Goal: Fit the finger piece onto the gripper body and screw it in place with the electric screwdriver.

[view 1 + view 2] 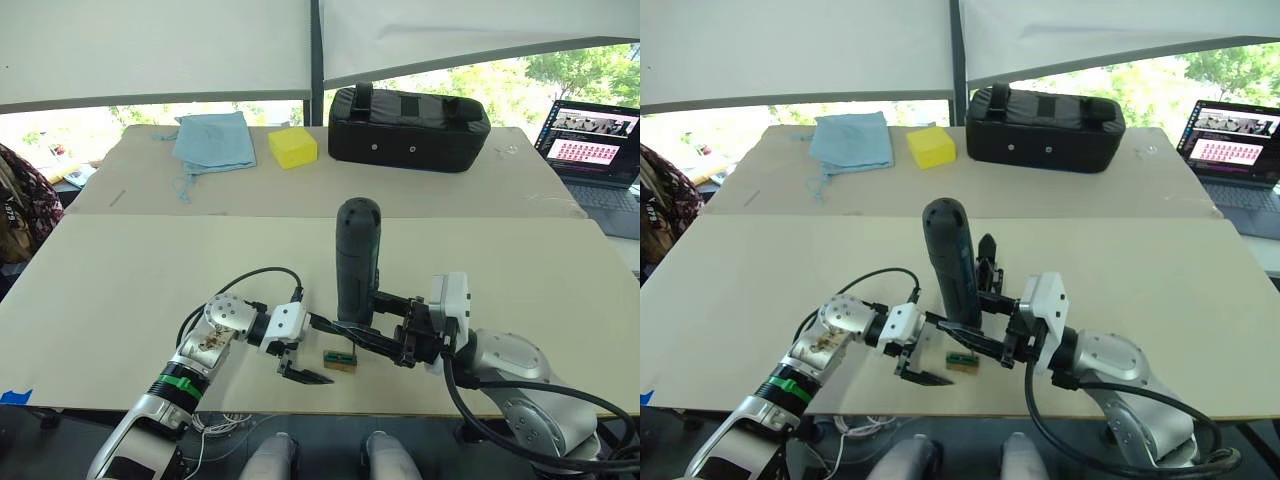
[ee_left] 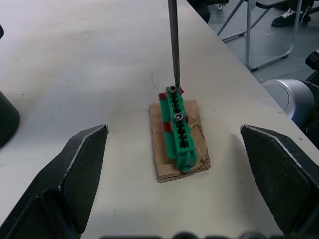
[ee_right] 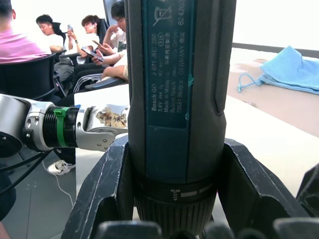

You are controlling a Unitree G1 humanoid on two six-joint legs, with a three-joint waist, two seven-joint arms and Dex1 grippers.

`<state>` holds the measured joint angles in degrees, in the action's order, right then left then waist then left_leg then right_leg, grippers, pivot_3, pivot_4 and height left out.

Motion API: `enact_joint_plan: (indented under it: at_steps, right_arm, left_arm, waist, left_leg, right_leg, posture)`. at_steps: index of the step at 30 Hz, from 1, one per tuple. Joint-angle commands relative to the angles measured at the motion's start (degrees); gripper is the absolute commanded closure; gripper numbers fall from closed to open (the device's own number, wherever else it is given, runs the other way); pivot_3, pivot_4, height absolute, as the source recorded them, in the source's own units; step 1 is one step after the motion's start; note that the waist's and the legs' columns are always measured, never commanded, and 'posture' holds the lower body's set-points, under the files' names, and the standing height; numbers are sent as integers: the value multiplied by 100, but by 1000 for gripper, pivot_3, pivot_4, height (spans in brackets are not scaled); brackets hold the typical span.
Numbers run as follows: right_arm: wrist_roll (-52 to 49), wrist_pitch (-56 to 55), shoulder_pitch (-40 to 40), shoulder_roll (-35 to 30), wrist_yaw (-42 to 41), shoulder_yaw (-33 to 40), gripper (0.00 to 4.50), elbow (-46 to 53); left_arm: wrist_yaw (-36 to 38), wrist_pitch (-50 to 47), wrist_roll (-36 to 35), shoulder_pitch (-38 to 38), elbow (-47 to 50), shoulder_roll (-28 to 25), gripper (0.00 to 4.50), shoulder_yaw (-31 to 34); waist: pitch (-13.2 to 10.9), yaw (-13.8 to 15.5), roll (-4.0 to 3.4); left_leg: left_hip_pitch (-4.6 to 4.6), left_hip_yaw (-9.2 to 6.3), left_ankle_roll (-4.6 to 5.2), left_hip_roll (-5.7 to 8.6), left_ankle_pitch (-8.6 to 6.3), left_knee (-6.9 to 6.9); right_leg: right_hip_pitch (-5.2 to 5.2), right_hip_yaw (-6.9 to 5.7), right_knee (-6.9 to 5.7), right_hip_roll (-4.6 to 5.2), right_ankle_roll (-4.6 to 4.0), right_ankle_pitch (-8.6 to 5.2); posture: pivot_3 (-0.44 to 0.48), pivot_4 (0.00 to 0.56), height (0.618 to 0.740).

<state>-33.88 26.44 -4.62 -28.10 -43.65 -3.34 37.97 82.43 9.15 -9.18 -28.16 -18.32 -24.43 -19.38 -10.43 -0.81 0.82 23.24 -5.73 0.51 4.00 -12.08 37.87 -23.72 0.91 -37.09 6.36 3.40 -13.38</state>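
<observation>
Nearest the camera, the left gripper (image 1: pixel 300 362) hovers low over the near edge of the table (image 1: pixel 120 290) with its two black fingers (image 2: pixel 75 169) spread wide and holding nothing; between them lies a small green toothed part (image 2: pixel 178 127) on a scrap of brown card (image 2: pixel 197 159), with two screws showing in it. The right gripper (image 1: pixel 385 325) is clamped around the electric screwdriver (image 1: pixel 357 262), which stands upright with its rounded end up and its thin metal bit (image 2: pixel 173 45) coming down onto the far screw (image 2: pixel 172 89) of the green part, touching or just above it. In the right eye view a small black mechanism (image 1: pixel 987 262), possibly the gripper body, stands just behind the screwdriver; I cannot make out the finger piece with certainty. Judging by this, the work is at the screw-driving stage, one screw under the bit and the other apparently seated; whether either is tight cannot be told. Far back sit a black case (image 1: pixel 408 127), yellow block (image 1: pixel 292 147), blue cloth (image 1: pixel 213 140) and laptop (image 1: pixel 592 150)
</observation>
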Motion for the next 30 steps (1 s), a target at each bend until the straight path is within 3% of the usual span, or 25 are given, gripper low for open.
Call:
enact_joint_plan:
  at_steps: [1,30]
  right_arm:
    - [-43,-274,-41,-6,-34,99,2585,171]
    - [-421,52,-95,-385,54,226,2585,216]
  left_arm:
    - [-25,-101,-85,-33,157,10,0,27]
    - [4,89,-36,13,129,-8,0,8]
  waist:
    - [0,1,0]
    - [0,0,0]
  left_leg:
    - [0,0,0,0,0,0]
    - [0,0,0,0,0,0]
  right_leg:
    - [0,0,0,0,0,0]
    - [1,0,0,0,0,0]
  posture:
    - [0,150,740]
    - [0,150,740]
